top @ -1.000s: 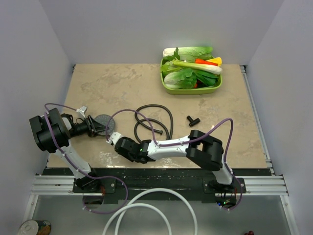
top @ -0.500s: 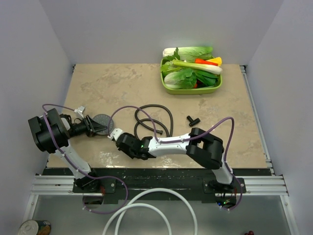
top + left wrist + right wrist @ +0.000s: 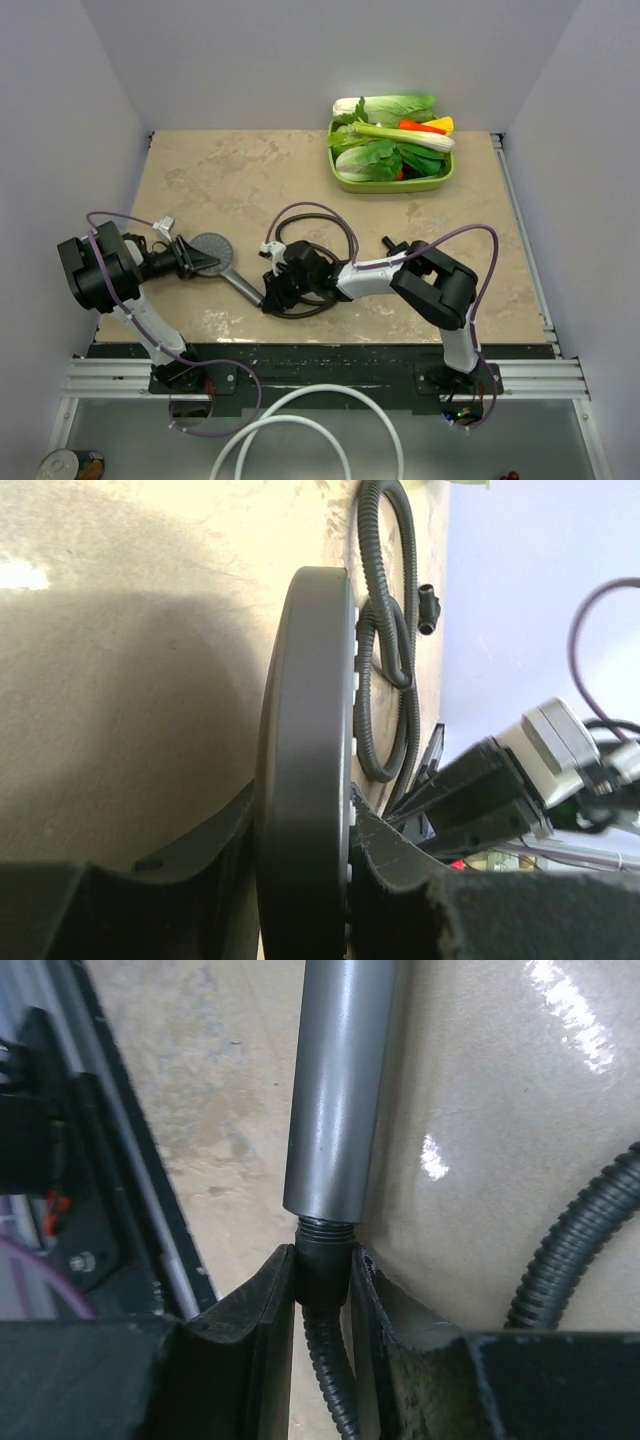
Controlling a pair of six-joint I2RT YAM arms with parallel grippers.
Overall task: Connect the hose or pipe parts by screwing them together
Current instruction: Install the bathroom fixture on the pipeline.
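Observation:
The dark grey shower head (image 3: 210,249) lies at the table's left, its disc seen edge-on (image 3: 305,680) in the left wrist view. My left gripper (image 3: 193,259) (image 3: 300,815) is shut on that disc. The handle (image 3: 243,286) (image 3: 336,1090) runs toward the near edge. At its threaded end sits the black hose's end nut (image 3: 323,1260), with my right gripper (image 3: 271,296) (image 3: 322,1285) shut on it. The hose (image 3: 330,240) (image 3: 385,630) (image 3: 575,1245) coils behind. The T-shaped fitting (image 3: 393,245) (image 3: 428,608) lies loose to the right.
A green tray of vegetables (image 3: 345,183) stands at the back right. A thick white hose (image 3: 300,425) loops below the table's front rail (image 3: 320,350). Purple cables (image 3: 315,208) arc over both arms. A can (image 3: 68,465) sits bottom left.
My right arm has swung round so its gripper meets the handle's end from the right, and its jaws have narrowed onto the hose nut. The hose coil stayed where it was. The left gripper keeps its hold.

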